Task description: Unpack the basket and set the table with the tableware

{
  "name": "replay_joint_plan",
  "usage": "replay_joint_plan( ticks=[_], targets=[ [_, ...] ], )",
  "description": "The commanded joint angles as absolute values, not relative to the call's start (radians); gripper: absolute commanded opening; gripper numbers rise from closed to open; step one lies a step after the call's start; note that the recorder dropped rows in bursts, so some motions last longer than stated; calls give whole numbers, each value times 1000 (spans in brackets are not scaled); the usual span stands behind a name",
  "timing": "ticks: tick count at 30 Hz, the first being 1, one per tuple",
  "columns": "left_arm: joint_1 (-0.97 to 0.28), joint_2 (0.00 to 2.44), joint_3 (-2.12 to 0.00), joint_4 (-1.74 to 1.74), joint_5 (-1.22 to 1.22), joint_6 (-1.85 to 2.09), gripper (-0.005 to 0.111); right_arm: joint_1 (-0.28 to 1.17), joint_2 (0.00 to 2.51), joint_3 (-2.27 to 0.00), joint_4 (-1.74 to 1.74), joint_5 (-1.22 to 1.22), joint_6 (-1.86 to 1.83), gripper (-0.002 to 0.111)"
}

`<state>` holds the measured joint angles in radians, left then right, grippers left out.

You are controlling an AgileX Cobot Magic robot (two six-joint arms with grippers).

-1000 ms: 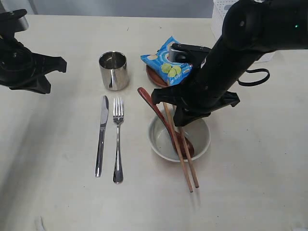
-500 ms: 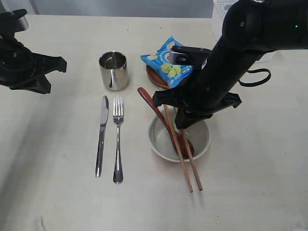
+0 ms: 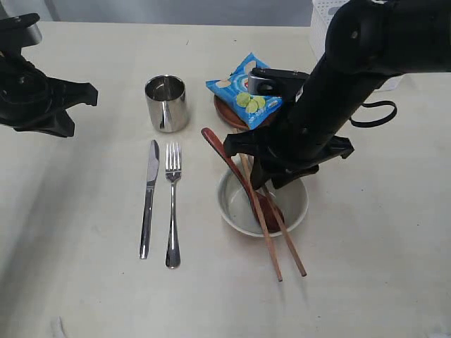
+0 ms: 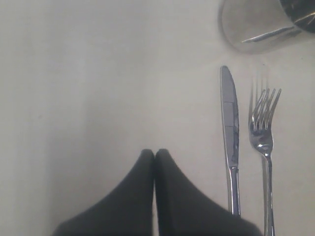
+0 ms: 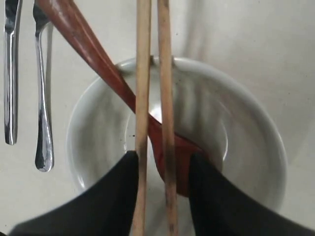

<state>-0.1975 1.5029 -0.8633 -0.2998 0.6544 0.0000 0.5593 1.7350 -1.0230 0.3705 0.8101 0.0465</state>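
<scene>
Hovers with the right hand [image 3: 270, 179] low over the cream bowl [image 3: 232, 211], near the middle of the worktop [image 3: 380, 246], jaws now parted where a second ago pinched on the brown chopsticks [image 3: 275, 262]. Lets them go, by the look of it: resting across the bowl's rim beside the red-brown wooden spoon [image 3: 223, 155], running between the spread jaws without being squeezed, lower tips fanned wider on the worktop than before. Means, most likely, chopsticks not yet done, the jaws only loosened around them for a fresh grip. Keeps the left hand [image 4: 155, 153] clenched on nothing, parked above the worktop towards its left edge. Left of the bowl, knife [image 3: 149, 201] and fork [image 3: 172, 211] laid side by side; beyond them, towards the far edge, the steel cup [image 3: 166, 103] upright and the small brown plate [image 3: 227, 116] partly under a blue chip bag [image 3: 245, 90]. Only a sliver of the white basket [image 3: 320, 17] in view at the far right corner; contents hidden, so no telling whether anything remains inside. Calls next for closing the right jaws on both sticks again, to gather them.
</scene>
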Motion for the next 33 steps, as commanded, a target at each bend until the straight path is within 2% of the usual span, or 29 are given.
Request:
replay_joint_plan(
  ticks=[1,11,18,33],
  targets=[
    [-205,1502,-856,-303,653,0,0,561,1737,-1021,379,818,41,34],
    [-205,1502,-856,-303,653,0,0,606,1737,-1021,385,819,68,34],
    [-205,1502,-856,-303,653,0,0,690,1737,-1023,91,791,292,34],
    [-205,1502,-856,-307,649,0,0,690,1626,-1023,107,784,285,34]
  ],
)
